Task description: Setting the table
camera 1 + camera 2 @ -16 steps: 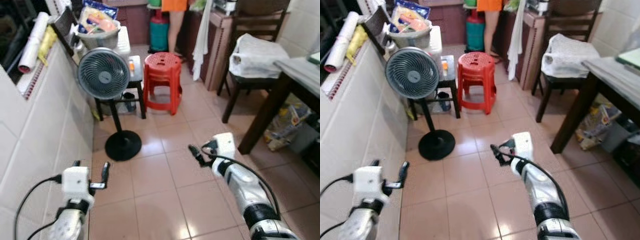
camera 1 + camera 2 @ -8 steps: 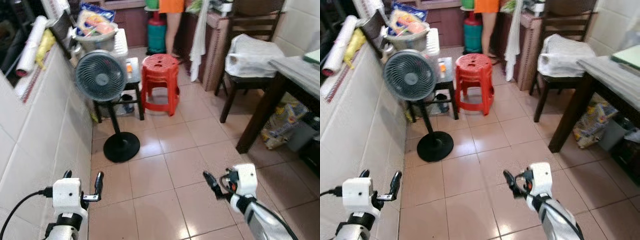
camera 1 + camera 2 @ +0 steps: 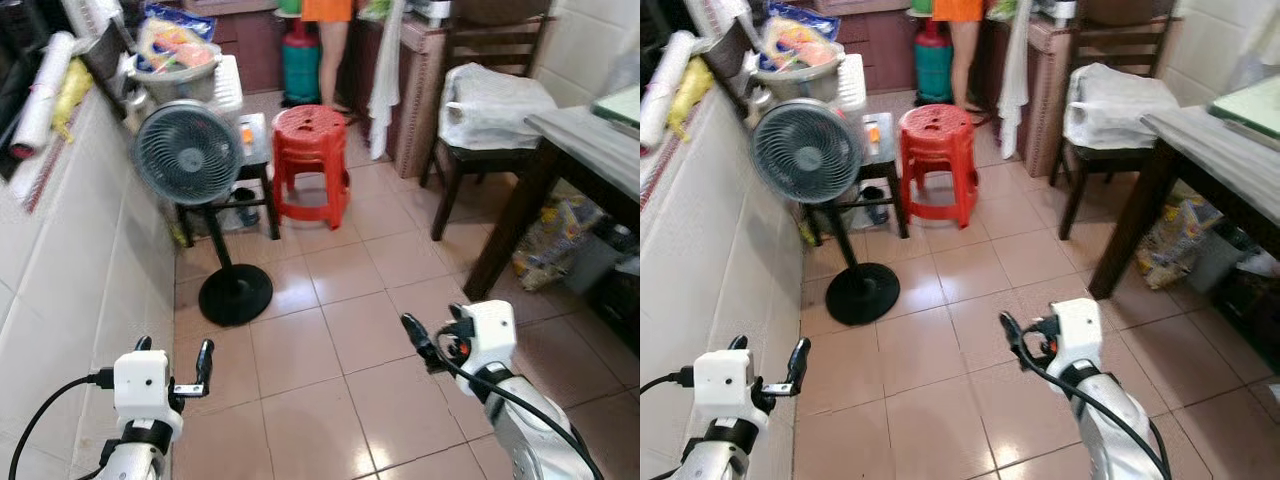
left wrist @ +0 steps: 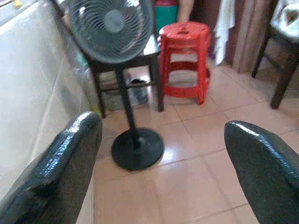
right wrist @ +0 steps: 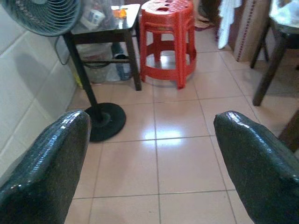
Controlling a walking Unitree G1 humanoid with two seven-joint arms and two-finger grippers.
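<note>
A dark wooden table (image 3: 588, 142) with a grey top stands at the right edge, and a green mat lies on its far corner. My left gripper (image 3: 172, 350) is held low by the tiled wall, open and holding nothing. My right gripper (image 3: 432, 328) hangs over the floor tiles in the middle, also open and holding nothing. In the left wrist view the fingers (image 4: 70, 163) are spread wide, framing a fan stand and a stool. The right wrist view shows its fingers (image 5: 46, 172) just as far apart above bare tiles.
A standing fan (image 3: 185, 152) and a red plastic stool (image 3: 312, 150) stand ahead on the left. A dark chair (image 3: 478, 150) holding a white bag is beside the table. A person (image 3: 325, 20) stands at the back near a green cylinder (image 3: 300, 62). A tiled wall (image 3: 70, 260) runs along my left.
The whole picture has shifted, so the camera has moved. My right gripper has moved higher and closer to me than a second ago. Both grippers are still open.
</note>
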